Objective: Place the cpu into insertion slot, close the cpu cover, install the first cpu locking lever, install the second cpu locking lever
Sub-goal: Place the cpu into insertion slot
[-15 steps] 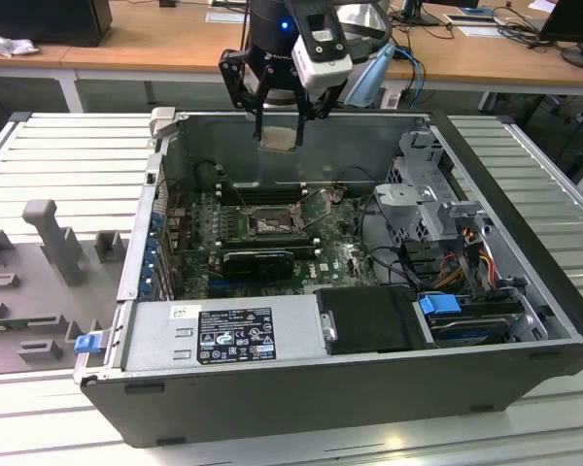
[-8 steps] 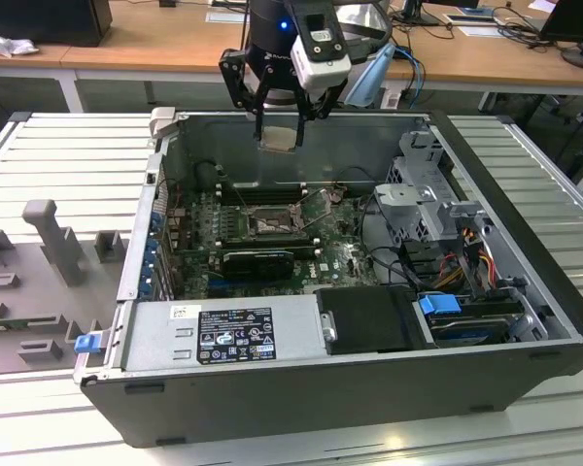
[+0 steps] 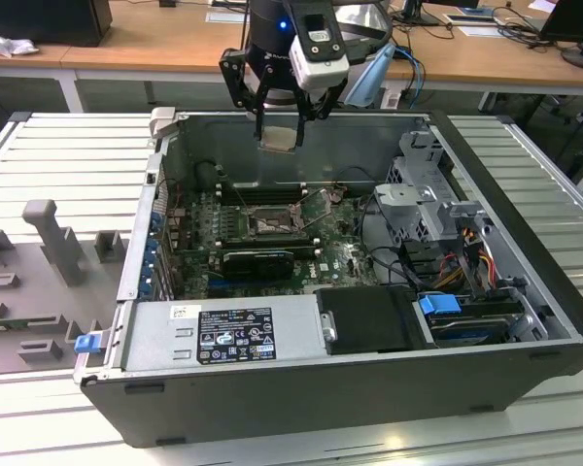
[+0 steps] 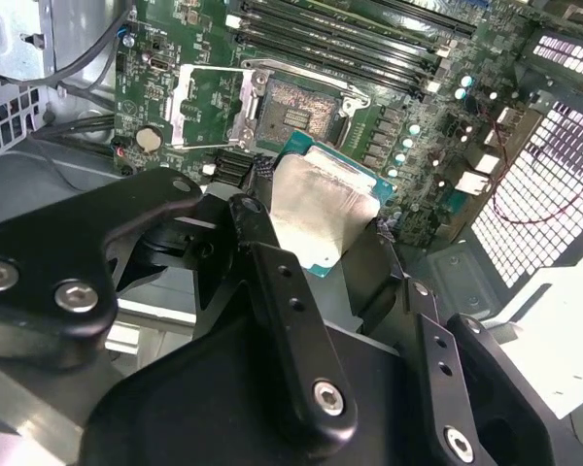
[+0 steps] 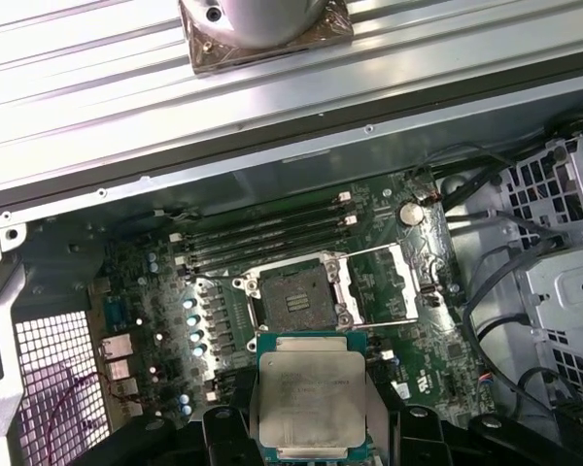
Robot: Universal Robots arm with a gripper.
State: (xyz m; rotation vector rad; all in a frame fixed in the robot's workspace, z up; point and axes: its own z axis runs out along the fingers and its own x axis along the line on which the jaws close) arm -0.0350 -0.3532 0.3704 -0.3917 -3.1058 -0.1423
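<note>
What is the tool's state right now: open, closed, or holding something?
The tool is closed on the cpu, holding it above the empty insertion slot.

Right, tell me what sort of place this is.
Probably a robotics lab bench in an office-like room. An open black desktop computer case lies on a ribbed grey metal table, long wooden desks stand behind, and the arm's black end effector holds a small silvery square cpu above the case.
</note>
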